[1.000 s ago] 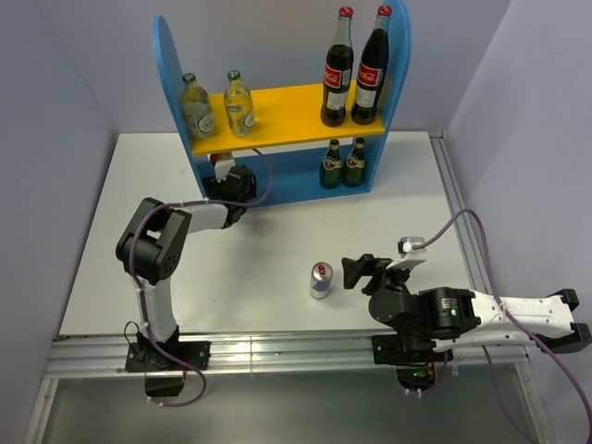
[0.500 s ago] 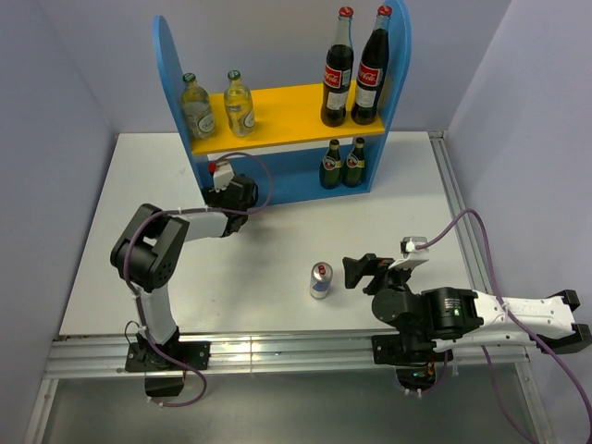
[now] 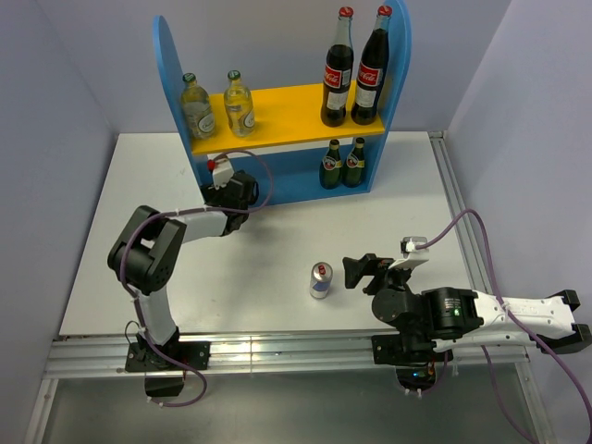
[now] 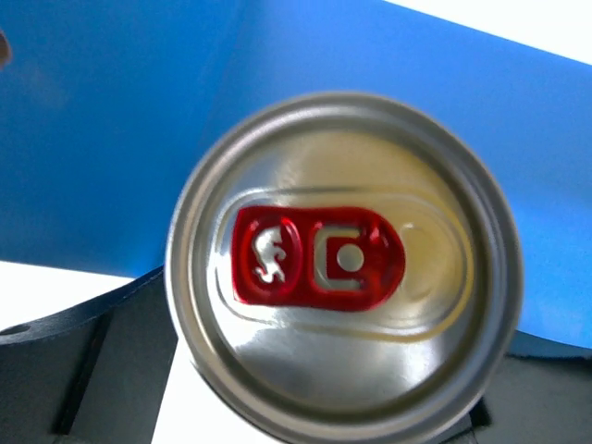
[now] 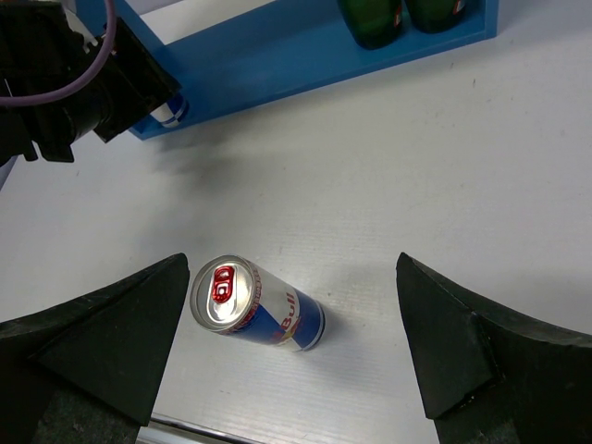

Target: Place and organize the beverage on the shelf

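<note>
Showing a white surface (image 3: 416, 185) bearing the blue shelf (image 3: 171, 55): left claw (image 3: 236, 185), partly closed, grips a slim can (image 4: 344, 268) at the shelf's lower-left bay; right claw (image 3: 356, 271), spread wide and empty, faces a second can (image 5: 254, 305) upright mid-surface. Cans are probably light, thin-walled and slippery, best grasped mid-body.

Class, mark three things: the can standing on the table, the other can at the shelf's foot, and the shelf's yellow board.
table can (image 3: 319, 285): top external view, its blue-silver side.
shelf can (image 4: 319, 259): left wrist view, its red pull tab.
yellow board (image 3: 287, 106): top external view, bare middle stretch.
</note>
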Action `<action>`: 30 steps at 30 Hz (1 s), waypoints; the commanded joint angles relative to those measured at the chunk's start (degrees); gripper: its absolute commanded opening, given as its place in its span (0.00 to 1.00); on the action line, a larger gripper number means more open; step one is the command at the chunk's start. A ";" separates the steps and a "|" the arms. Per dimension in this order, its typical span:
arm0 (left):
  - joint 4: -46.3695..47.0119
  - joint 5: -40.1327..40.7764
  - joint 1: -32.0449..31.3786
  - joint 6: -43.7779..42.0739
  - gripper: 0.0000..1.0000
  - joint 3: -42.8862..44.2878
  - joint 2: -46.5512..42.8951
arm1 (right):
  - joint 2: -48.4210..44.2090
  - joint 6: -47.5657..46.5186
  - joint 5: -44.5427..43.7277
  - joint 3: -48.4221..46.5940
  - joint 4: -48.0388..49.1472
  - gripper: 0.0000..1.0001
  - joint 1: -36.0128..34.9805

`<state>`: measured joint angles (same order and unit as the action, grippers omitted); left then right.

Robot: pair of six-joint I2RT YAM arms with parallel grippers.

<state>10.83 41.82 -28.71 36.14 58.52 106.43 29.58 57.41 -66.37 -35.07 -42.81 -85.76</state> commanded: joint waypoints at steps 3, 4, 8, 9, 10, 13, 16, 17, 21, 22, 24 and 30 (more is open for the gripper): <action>2.52 -3.05 0.23 -1.41 0.97 -0.85 -2.54 | -0.84 0.87 -0.96 0.79 0.44 1.00 -0.47; 2.96 -3.76 0.32 -1.77 0.99 -1.39 -2.98 | -0.84 0.95 -0.96 0.88 0.53 1.00 -0.55; 3.67 -6.75 -0.12 -3.27 0.99 -2.80 -4.39 | -0.49 0.69 -0.87 0.70 0.53 1.00 -0.55; 4.02 -7.19 -0.21 -3.70 0.99 -3.67 -5.26 | -0.40 0.78 -0.87 0.70 0.53 1.00 -0.47; 4.20 -7.37 -0.21 -3.71 0.99 -4.20 -5.88 | -0.23 0.95 -0.95 0.62 0.44 1.00 -0.55; 5.25 -9.39 -0.47 -4.59 0.99 -6.31 -8.25 | -0.05 1.13 -1.04 0.53 0.27 1.00 -0.55; 5.96 -9.83 -1.52 -5.46 0.99 -7.98 -10.01 | 0.56 1.13 -1.13 0.44 0.18 1.00 -0.55; 6.04 -9.74 -1.87 -6.08 0.99 -8.16 -10.19 | 0.56 1.30 -1.04 0.44 0.09 1.00 -0.47; 5.87 -9.30 -4.07 -6.26 0.99 -9.91 -12.20 | 1.53 2.09 -1.40 0.00 -0.70 1.00 -0.47; 5.52 -8.69 -5.03 -6.00 0.99 -10.27 -12.74 | 1.70 2.27 -1.57 -0.09 -0.79 1.00 -0.55; 4.38 -7.20 -6.35 -5.29 0.99 -11.76 -14.84 | 1.88 2.36 -1.66 -0.17 -0.96 1.00 -0.55; -0.36 -0.52 -13.99 -2.92 0.99 -16.06 -23.87 | 2.58 2.71 -1.83 -0.35 -1.14 1.00 -0.55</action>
<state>12.25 36.82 -39.53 31.38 44.10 88.73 31.38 58.74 -66.41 -35.07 -43.38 -85.76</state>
